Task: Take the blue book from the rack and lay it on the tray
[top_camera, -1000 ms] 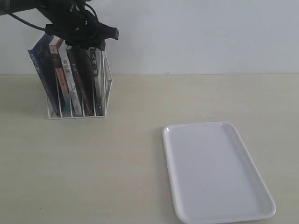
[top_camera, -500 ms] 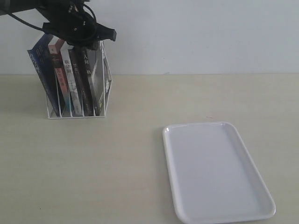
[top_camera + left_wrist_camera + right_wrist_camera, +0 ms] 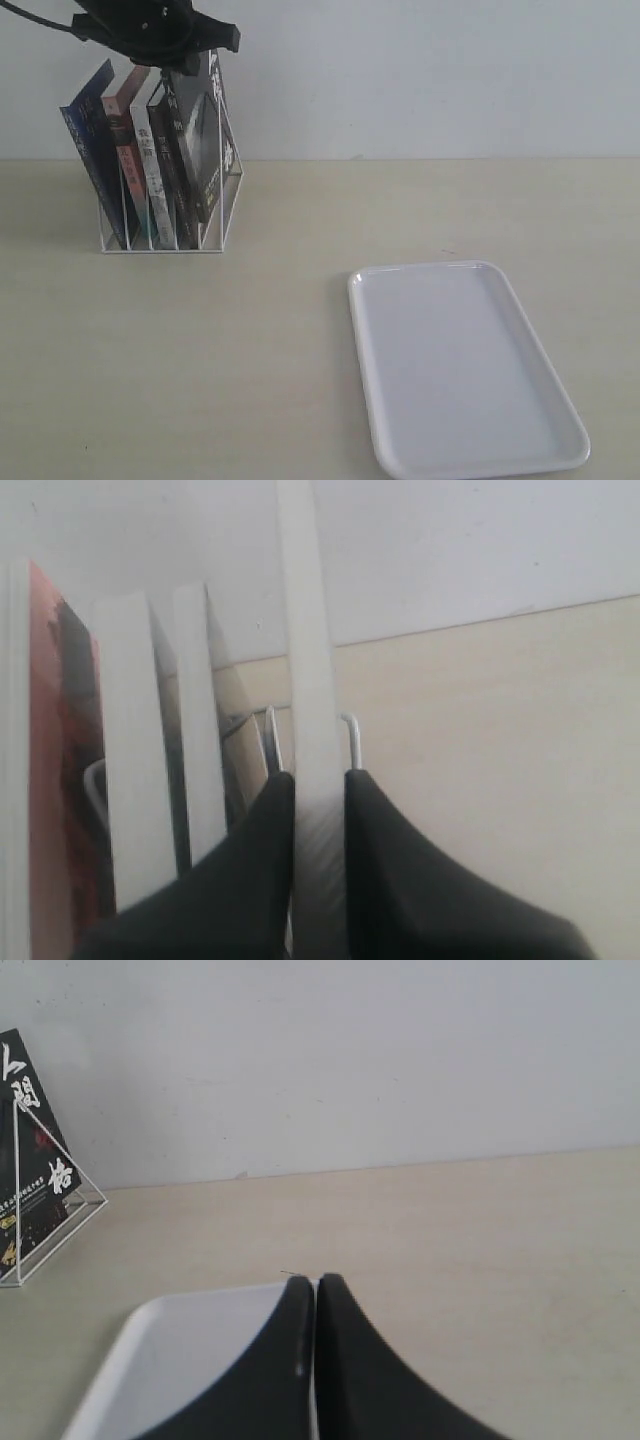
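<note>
The blue book [image 3: 88, 150] leans at the far left end of the white wire rack [image 3: 165, 245], untouched. My left gripper [image 3: 195, 58] is above the rack's right end, shut on the top edge of a black-and-grey book [image 3: 200, 130], which stands raised and tilted above its neighbours. In the left wrist view my left gripper [image 3: 318, 780] clamps that book's white page edge [image 3: 303, 660]. The white tray [image 3: 460, 365] lies flat at the front right with nothing on it. My right gripper [image 3: 316, 1282] is shut and holds nothing, held back from the tray.
Between the blue book and the lifted one stand a pink-red-spined book [image 3: 125, 150], a white-spined book [image 3: 150, 165] and another dark book [image 3: 172, 160]. A white wall rises close behind the rack. Bare beige tabletop [image 3: 250, 340] lies between rack and tray.
My left gripper has closed on the black-and-grey book at the rack's right end and risen, pulling that book partly up out of the rack. The blue book has not moved.
</note>
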Robot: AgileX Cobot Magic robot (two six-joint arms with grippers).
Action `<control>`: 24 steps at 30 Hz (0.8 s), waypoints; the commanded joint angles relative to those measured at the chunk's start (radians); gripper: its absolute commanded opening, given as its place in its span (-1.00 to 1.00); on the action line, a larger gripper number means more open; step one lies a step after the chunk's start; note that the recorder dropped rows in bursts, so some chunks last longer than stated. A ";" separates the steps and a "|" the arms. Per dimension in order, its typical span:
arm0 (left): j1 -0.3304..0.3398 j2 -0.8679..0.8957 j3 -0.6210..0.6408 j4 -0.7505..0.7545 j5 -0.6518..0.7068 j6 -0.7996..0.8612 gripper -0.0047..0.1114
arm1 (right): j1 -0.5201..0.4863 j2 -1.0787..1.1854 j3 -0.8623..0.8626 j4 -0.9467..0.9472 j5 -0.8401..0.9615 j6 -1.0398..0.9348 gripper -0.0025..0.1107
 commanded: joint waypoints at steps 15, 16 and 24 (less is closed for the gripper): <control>-0.001 -0.124 -0.013 0.001 -0.017 -0.003 -0.84 | -0.003 -0.005 -0.001 0.009 -0.007 -0.001 -0.96; -0.001 -0.126 -0.013 0.001 -0.011 -0.003 -0.84 | -0.003 -0.005 -0.001 0.009 -0.007 -0.001 -0.96; -0.001 -0.154 -0.013 0.001 0.019 -0.003 -0.84 | -0.003 -0.005 -0.001 0.009 -0.007 -0.001 -0.96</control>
